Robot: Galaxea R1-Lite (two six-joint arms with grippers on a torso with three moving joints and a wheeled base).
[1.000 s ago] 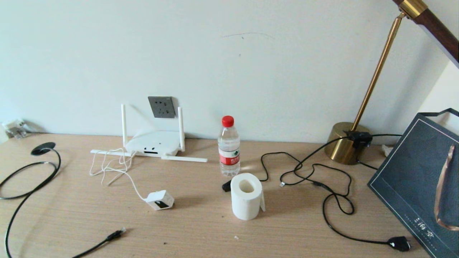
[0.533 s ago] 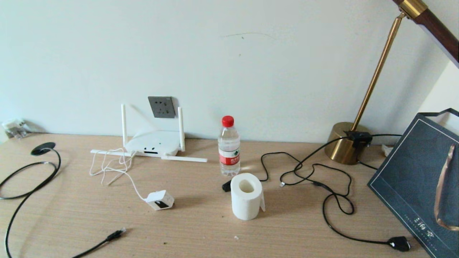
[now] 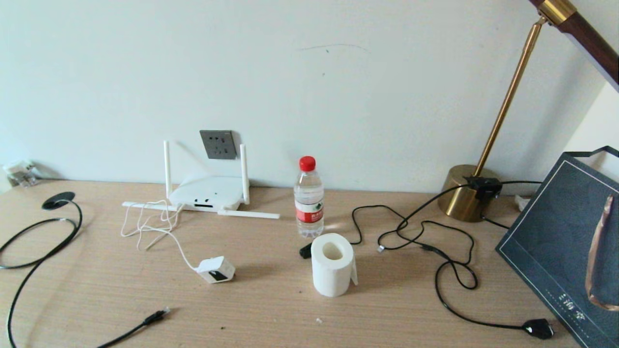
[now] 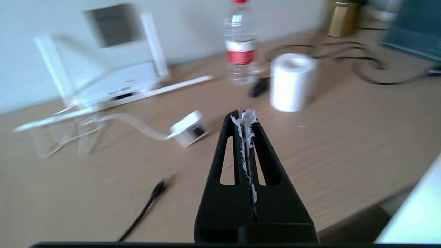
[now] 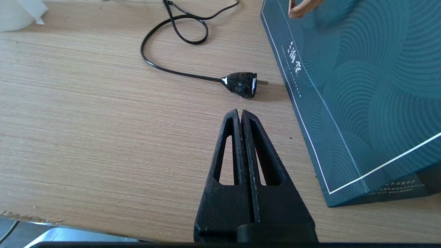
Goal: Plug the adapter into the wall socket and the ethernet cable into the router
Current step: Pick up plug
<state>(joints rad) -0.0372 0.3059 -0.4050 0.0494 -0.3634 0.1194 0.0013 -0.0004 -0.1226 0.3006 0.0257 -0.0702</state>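
1. Head view: neither arm visible. Wall socket (image 3: 218, 144) on the wall at 11 o'clock from the desk's middle, directly above the router (image 3: 207, 192), which sits against the wall with two antennas up and two flat on the desk (image 3: 271, 309). Adapter (image 3: 216, 269) at 9 o'clock from the toilet-paper roll (image 3: 332, 270), well apart, bare wood between; thin white cord looping back toward the router. Ethernet cable (image 3: 154, 317) plug at 7 o'clock from the adapter, near the front edge. Water bottle (image 3: 308, 197) at 12 o'clock from the roll, close. Lamp cord (image 3: 437, 251) tangled at 3 o'clock; gift bag (image 3: 561, 246) along the right edge.
2. Left wrist view: left gripper (image 4: 244, 116) closed, holding nothing, white shreds along the seam; above bare desk, adapter (image 4: 188, 128) just beyond the tips, ethernet cable (image 4: 156, 188) plug nearer.
3. Right wrist view: right gripper (image 5: 239, 113) closed and empty, over open wood near the front edge; lamp cord's chunky plug (image 5: 241, 83) just ahead, gift bag (image 5: 361, 86) close alongside.
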